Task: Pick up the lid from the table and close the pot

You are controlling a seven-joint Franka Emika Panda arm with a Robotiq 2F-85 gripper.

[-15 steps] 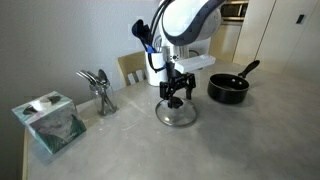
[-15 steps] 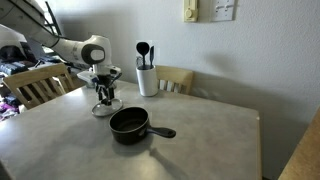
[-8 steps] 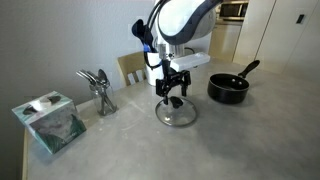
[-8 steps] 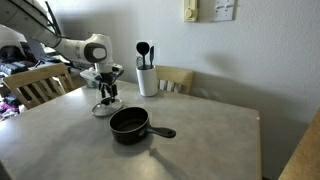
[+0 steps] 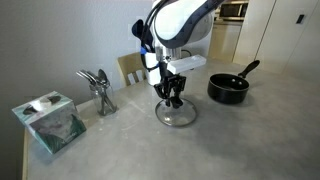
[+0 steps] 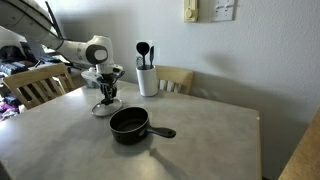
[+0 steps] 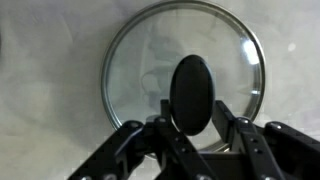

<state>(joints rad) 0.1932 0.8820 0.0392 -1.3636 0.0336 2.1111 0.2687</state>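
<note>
1. Lid point(image 7: 145, 65): one; flat on table point(image 5: 210, 150), knob point(image 7: 192, 88) upward; near pot point(image 6: 128, 124), one, handle pointing away from lid.
2. Gripper point(image 5: 173, 101): one; fingers point(image 7: 222, 112) flanking knob; clenched or not, cannot tell.

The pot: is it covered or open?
Open. The pot carries nothing on its rim in both exterior views; the lid lies flat on the table, apart from it.

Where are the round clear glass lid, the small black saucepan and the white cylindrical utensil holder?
Round clear glass lid point(image 7: 140, 60): wrist view, on the bare glass, upper left part.
Small black saucepan point(image 6: 128, 136): an exterior view, on its front wall.
White cylindrical utensil holder point(image 6: 147, 82): an exterior view, on its side.
</note>
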